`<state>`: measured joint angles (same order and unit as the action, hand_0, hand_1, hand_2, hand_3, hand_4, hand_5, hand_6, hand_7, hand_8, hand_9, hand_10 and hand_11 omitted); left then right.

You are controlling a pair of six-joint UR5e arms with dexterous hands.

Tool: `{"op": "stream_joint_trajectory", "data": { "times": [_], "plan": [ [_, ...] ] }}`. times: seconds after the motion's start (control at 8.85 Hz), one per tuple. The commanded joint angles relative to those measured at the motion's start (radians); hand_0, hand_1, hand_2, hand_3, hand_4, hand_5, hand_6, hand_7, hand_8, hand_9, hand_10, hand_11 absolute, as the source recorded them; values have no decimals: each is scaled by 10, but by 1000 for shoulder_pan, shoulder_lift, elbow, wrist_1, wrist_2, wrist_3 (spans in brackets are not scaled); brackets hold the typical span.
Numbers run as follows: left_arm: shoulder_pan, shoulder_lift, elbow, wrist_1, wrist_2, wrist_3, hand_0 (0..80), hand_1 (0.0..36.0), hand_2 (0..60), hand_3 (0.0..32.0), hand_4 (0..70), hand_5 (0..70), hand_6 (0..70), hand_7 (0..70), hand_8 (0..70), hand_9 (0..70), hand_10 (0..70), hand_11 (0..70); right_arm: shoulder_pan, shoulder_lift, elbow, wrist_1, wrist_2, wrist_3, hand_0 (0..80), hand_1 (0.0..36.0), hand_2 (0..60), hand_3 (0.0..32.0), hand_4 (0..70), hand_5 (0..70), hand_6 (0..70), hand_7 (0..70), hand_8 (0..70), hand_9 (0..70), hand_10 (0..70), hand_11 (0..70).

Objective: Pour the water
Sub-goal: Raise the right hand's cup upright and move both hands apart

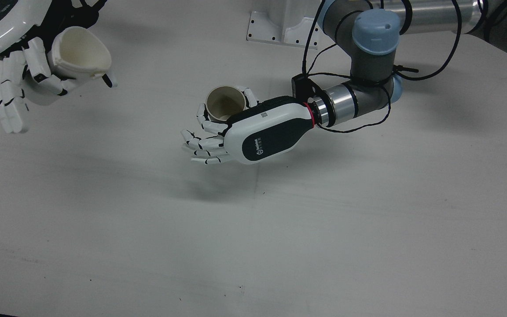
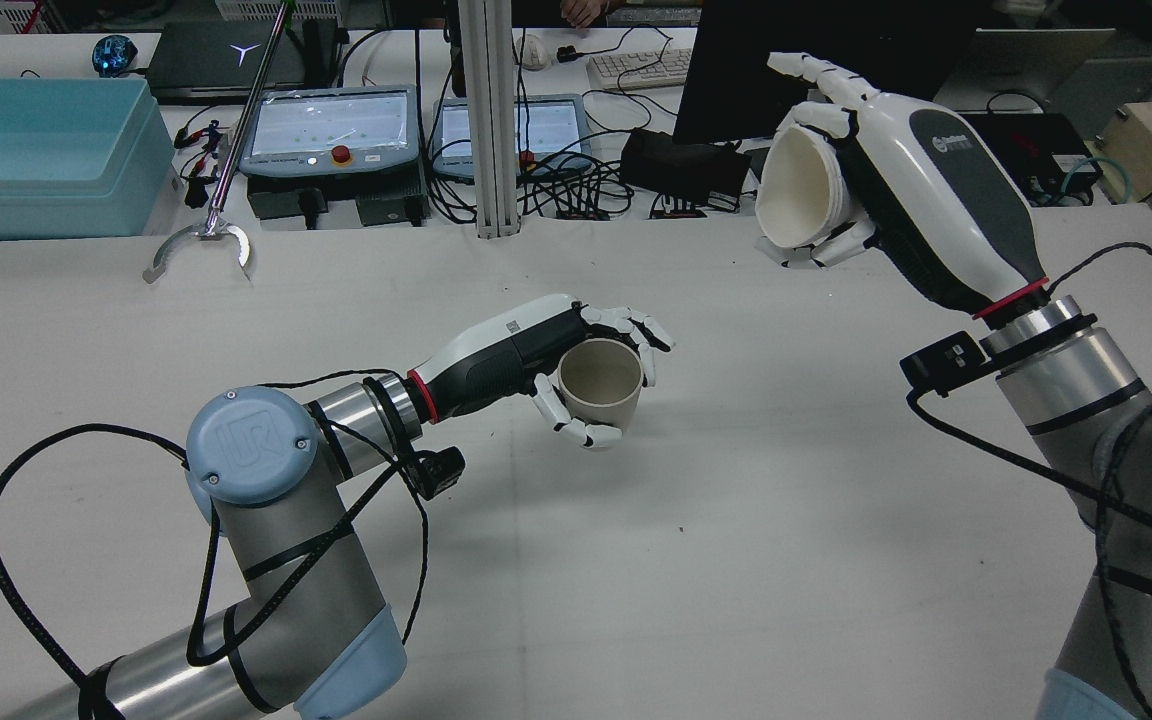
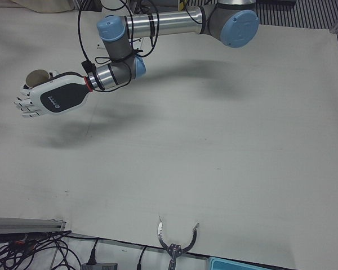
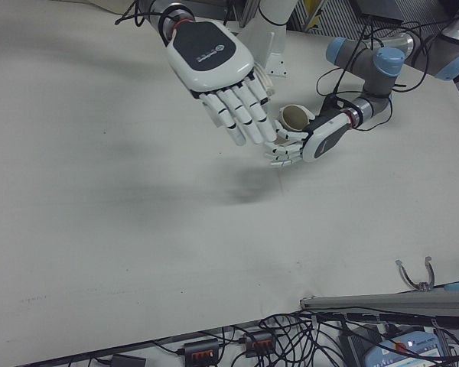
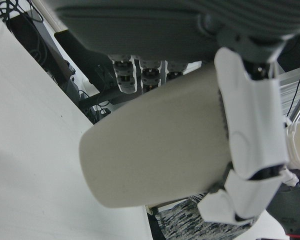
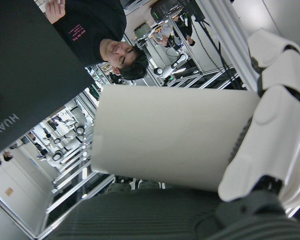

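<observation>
The white table (image 2: 736, 560) is bare around both hands; everything else sits beyond its far edge in the rear view. A dark monitor (image 2: 736, 70) stands just behind the raised right hand. Left of the monitor come 2 screen consoles (image 2: 331, 130), a blue bin (image 2: 36, 150) at the far left, and a metal claw tool (image 2: 198, 245) resting on the table's far edge. Nothing lies between the 2 cups.

The right hand (image 2: 921, 195) is lifted well above the table, in front of the monitor, its fingers (image 2: 816, 250) wrapped around a white cup (image 2: 796, 195). That cup lies tipped on its side: its long axis runs nearly level and its mouth faces toward the other arm.

The left hand (image 2: 546, 355) hangs low over the table's middle, below and left of the monitor. Its fingers (image 2: 626, 325) curl around a tan cup (image 2: 601, 385), which stands nearly upright, mouth up, axis close to vertical. From the front view its inside (image 1: 223, 103) looks empty. The 2 cups are well apart.
</observation>
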<state>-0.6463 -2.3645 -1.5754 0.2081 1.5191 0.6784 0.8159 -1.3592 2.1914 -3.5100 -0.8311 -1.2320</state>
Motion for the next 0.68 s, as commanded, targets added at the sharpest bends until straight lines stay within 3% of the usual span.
{"op": "stream_joint_trajectory", "data": {
  "times": [0.0, 0.23, 0.56],
  "plan": [
    [-136, 123, 15, -60, 15, -43, 563, 360, 600, 0, 588, 700, 168, 313, 147, 217, 82, 142, 78, -41, -111, -1, 12, 328, 474, 140, 275, 0, 332, 700, 129, 178, 120, 190, 147, 219],
    [-212, 243, 50, -155, 15, -63, 565, 360, 600, 0, 583, 700, 167, 312, 145, 216, 83, 143, 100, -111, -133, 6, 18, 441, 473, 141, 278, 0, 331, 700, 127, 178, 121, 191, 149, 221],
    [-341, 385, 121, -270, 15, -126, 565, 360, 600, 0, 581, 700, 166, 311, 145, 215, 82, 142, 118, -146, -296, 23, 15, 697, 470, 128, 244, 0, 318, 700, 116, 170, 133, 210, 160, 238]
  ]
}}
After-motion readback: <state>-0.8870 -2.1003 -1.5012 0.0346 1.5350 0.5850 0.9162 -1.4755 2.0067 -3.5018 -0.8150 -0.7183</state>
